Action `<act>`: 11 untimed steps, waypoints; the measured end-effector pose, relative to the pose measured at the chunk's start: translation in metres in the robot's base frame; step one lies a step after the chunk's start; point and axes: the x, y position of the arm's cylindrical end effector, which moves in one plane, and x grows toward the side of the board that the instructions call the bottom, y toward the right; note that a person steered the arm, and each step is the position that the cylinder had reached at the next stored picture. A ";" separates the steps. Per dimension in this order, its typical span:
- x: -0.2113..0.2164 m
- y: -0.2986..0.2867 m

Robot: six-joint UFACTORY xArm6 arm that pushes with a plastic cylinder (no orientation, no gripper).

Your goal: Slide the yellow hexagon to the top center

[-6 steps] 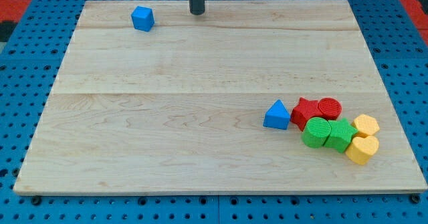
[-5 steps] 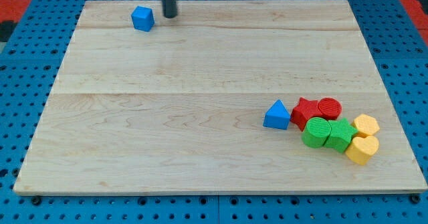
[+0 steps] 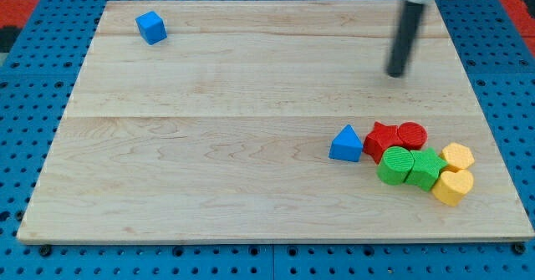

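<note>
**Over on the right, our tip sits beyond the block pile**

Right of centre on the board (image 3: 209, 146), my tip (image 3: 394, 73) is a bit blurred and well apart from everything. We've got no fingers to report, just the rod. The yellow hexagon (image 3: 458, 155) sits at the pile's right edge, touching the yellow heart (image 3: 452, 186) below it. Beside them: green blocks (image 3: 410, 167), red blocks (image 3: 395, 136), and a blue triangle (image 3: 346, 144). A blue cube (image 3: 151, 27) sits alone at top left.
</note>
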 end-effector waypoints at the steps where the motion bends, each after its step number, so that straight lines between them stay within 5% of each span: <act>1: 0.093 0.064; 2: 0.147 0.088; 5: 0.179 0.026; 8: 0.102 0.010; 11: 0.128 -0.017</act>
